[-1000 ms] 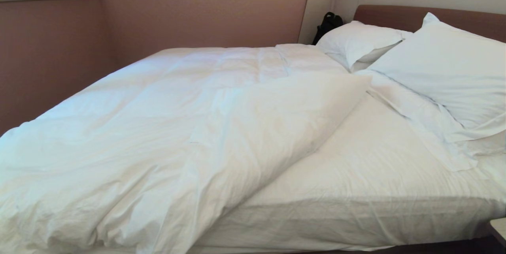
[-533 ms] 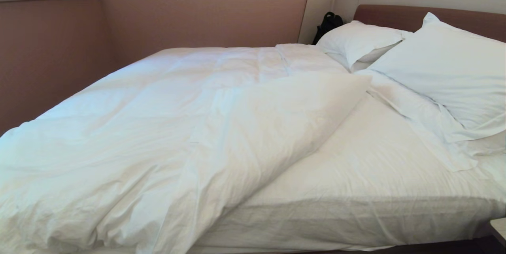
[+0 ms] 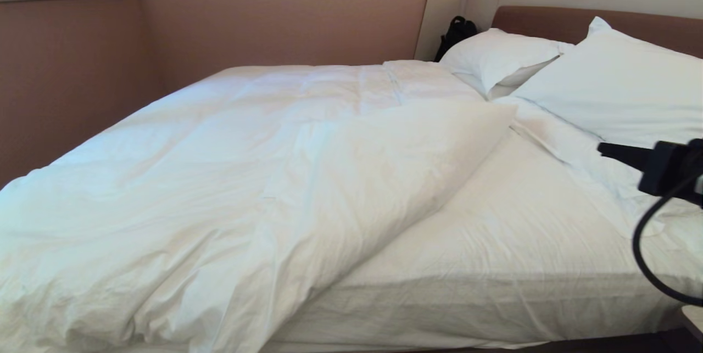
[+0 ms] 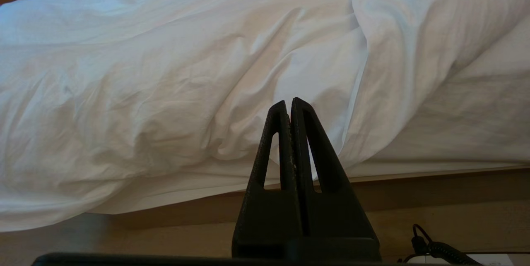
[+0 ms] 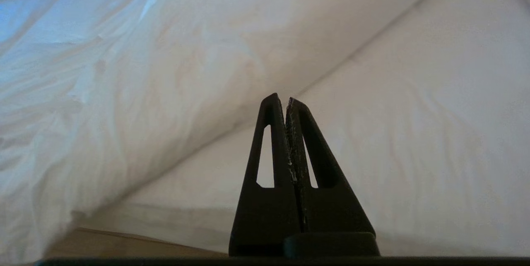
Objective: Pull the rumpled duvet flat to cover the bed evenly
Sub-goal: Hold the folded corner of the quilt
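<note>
- The duvet [image 3: 236, 177] is found bunched over the left part of the bed [image 3: 494, 287], one edge folded back and the sheet [image 3: 511, 221] left bare.
- The right pincer [image 3: 604, 149] is seen raised at the right, fingers pressed together, nothing held.
- The left pincer [image 4: 291, 104] is likewise closed and empty, low beside the bed.
- Approach stage is judged; the folded edge must next be reached, the fingers parted, the edge gripped.
</note>
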Available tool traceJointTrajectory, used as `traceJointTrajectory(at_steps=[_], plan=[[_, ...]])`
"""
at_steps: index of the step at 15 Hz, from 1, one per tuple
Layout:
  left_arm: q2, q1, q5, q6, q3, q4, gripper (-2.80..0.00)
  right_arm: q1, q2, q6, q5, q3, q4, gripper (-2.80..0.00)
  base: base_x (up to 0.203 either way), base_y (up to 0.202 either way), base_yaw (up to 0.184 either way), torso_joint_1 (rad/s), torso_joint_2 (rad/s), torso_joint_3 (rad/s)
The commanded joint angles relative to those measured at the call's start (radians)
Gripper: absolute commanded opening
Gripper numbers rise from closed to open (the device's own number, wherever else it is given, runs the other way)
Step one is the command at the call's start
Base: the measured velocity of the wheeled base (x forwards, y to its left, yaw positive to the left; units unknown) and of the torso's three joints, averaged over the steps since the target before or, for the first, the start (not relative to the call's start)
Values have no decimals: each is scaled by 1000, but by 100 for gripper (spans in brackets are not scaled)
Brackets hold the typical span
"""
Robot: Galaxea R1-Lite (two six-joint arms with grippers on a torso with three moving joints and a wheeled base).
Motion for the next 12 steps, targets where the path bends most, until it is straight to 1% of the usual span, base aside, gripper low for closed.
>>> traceJointTrajectory(at_steps=[1, 4, 9, 12], plan=[[0, 0, 0, 0, 0, 1, -280, 66, 253, 34, -2, -86, -163, -280, 0, 0, 0, 0, 0, 0], [0, 0, 0, 0, 0, 0, -280, 161, 384, 43, -9, -193, -215, -280, 0, 0, 0, 0, 0, 0], [0, 0, 0, 0, 0, 0, -280, 235, 527, 36, -16, -316, -222, -280, 0, 0, 0, 0, 0, 0], [0, 0, 0, 0, 0, 2, -280, 258, 650, -9, -53, -421, -226, -280, 0, 0, 0, 0, 0, 0]])
